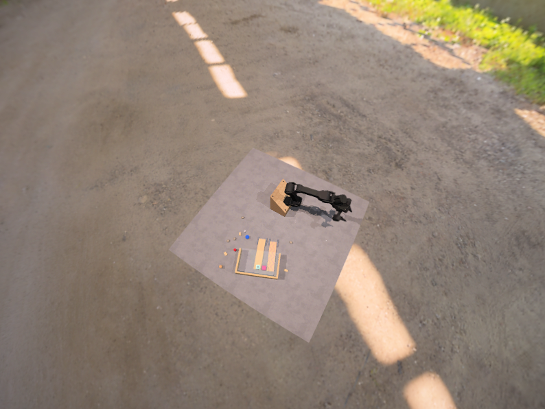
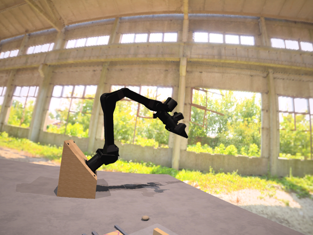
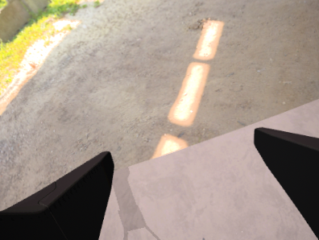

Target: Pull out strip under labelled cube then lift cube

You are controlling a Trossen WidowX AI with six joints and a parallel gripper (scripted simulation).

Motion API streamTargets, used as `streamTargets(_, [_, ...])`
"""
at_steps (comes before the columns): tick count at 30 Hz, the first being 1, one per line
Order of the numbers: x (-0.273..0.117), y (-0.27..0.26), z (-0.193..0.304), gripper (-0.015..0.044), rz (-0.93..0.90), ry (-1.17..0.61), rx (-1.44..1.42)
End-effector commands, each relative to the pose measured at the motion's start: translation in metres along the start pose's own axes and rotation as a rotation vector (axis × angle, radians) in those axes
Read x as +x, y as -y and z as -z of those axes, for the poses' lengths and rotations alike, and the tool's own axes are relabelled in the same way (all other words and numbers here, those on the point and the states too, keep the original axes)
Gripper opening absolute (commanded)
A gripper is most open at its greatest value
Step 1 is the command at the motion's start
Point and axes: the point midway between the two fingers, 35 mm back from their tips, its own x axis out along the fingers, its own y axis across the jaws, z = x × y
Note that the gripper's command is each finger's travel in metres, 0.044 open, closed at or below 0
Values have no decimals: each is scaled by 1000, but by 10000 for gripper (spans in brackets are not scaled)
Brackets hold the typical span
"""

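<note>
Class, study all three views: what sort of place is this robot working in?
Probably a derelict open-sided hall: bare concrete columns, rows of glassless window openings with greenery beyond, and a dirt floor around the grey mat bearing the arm.

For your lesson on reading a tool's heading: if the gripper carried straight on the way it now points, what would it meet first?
Probably only the grey mat. The gripper is open, empty, angled down toward the mat's edge, away from the tray. Nothing stands between; depth is uncertain.
</note>
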Motion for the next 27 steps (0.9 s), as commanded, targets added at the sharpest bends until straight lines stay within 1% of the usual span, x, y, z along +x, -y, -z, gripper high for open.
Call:
streamTargets(1, [1,1,1,400,4,-2,-2])
streamTargets(4, [19,10,14,400,64,-26,-28])
streamTargets(8, [47,39,38,400,172,-73,-57])
streamTargets(12, [67,81,62,400,283,-124,-69])
streamTargets(16, [77,132,86,400,395,-173,-60])
streamTargets(21, [68,205,114,400,538,-226,-19])
streamTargets(24, [51,248,129,400,624,-249,20])
streamTargets(27, [26,289,144,400,709,-263,70])
